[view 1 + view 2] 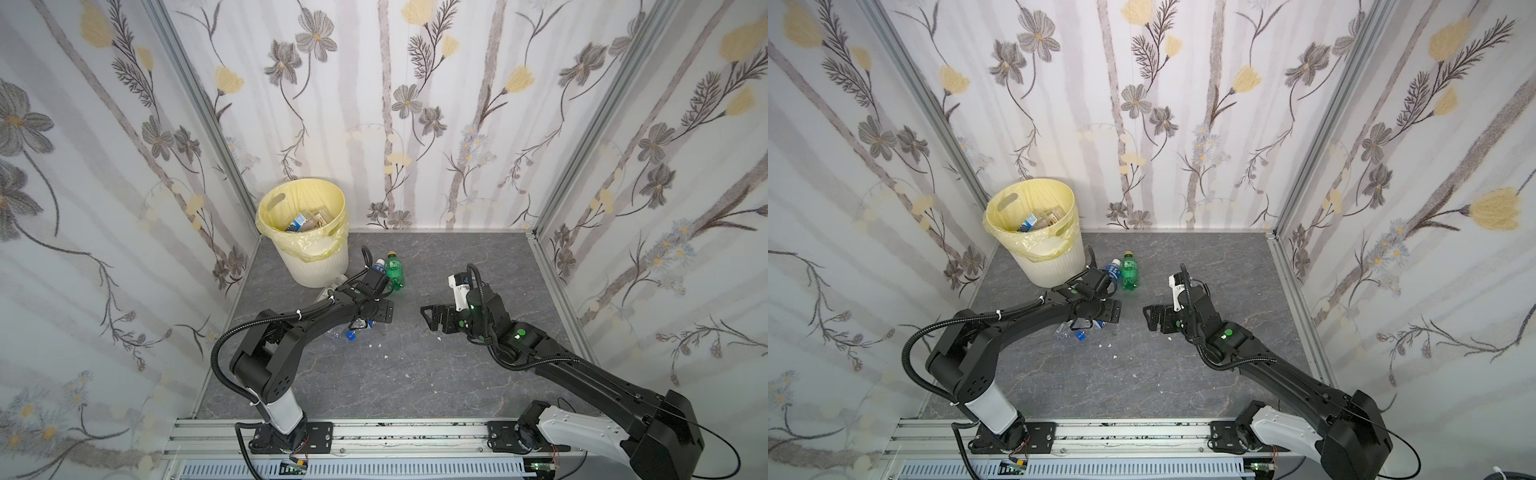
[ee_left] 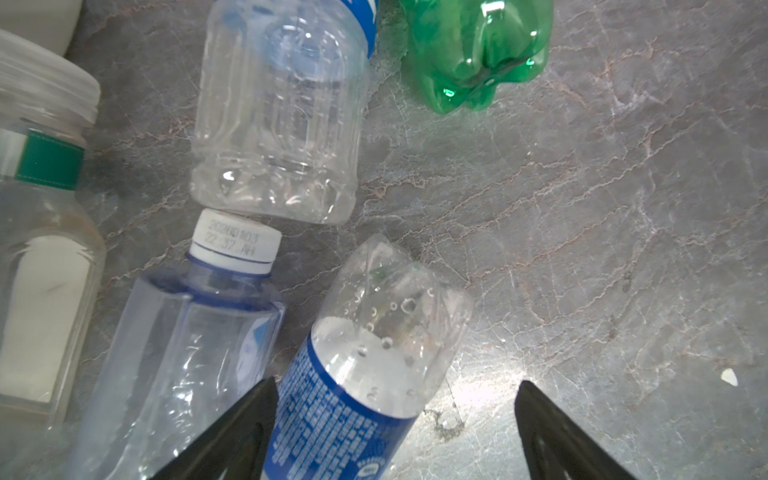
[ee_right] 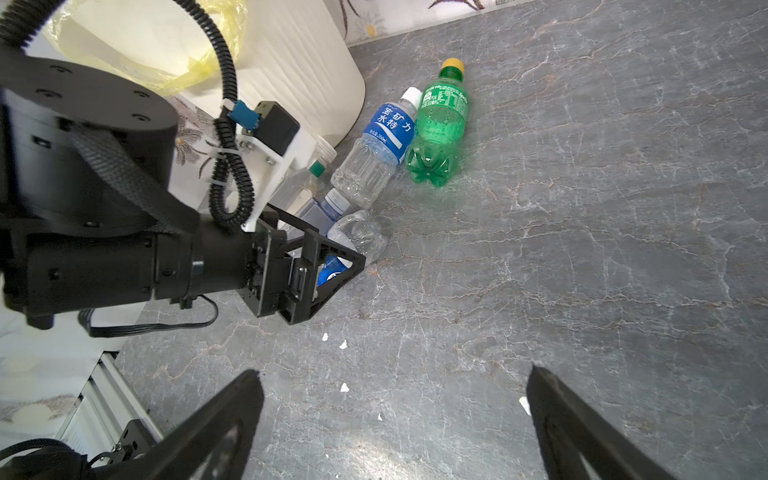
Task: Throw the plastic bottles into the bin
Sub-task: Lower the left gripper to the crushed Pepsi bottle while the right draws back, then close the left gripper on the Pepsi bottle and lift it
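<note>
The left gripper (image 2: pixel 397 384) straddles a half-cut-off blue-labelled bottle (image 2: pixel 361 374), fingers wide and not clamping, its arm (image 1: pixel 291 328) hiding other bottles (image 1: pixel 337 332) from above, while the right gripper (image 3: pixel 395 372) gapes empty.

A metal rail (image 1: pixel 415 434) runs along the near edge. Beyond it lies a grey stone-patterned tabletop (image 1: pixel 415 382). A few small white scraps (image 1: pixel 385 356) are scattered on it, well beyond the rail, toward the middle. Walls (image 1: pixel 415 104) papered with grey and yellow flowers rise on the three sides away from the rail, joined by metal corner posts (image 1: pixel 199 95). A slotted grey strip (image 1: pixel 374 471) lies just in front of the rail.
</note>
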`<state>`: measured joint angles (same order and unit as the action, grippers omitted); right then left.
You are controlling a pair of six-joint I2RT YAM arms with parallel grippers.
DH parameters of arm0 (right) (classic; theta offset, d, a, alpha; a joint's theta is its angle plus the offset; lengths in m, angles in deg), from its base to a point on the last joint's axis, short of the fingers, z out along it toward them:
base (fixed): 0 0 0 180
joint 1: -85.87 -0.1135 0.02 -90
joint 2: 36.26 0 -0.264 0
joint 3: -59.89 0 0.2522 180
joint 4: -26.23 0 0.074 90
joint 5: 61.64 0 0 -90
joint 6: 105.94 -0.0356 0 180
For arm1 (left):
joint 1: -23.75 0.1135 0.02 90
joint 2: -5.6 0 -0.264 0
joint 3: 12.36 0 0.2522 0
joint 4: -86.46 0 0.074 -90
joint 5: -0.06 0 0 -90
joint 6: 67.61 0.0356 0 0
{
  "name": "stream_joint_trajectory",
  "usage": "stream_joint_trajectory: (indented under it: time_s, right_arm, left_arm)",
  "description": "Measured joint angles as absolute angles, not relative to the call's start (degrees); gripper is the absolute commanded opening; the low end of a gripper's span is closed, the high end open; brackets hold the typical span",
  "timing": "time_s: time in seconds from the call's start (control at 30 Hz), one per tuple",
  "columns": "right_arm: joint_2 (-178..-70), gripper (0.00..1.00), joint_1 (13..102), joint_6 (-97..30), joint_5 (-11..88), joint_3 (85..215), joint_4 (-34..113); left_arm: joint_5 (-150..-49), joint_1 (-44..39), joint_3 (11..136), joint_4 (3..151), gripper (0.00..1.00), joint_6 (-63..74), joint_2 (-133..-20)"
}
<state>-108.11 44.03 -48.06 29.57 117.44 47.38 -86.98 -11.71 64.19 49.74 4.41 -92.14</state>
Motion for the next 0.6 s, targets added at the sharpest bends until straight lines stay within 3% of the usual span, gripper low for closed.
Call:
stream_joint_trajectory:
  time_s: [0.3,0.6]
  right_arm:
    - [-108.0,1.0,44.3,-48.4,30.0,116.2,46.0]
    - [-108.2,1.0,44.4,-48.4,30.2,114.5,45.0]
  left_arm:
    - [-86.7,-11.9,64.2,49.7,0.74,4.6,-94.1]
    - [-86.8,-13.5,64.2,49.7,0.67,4.6,-96.3]
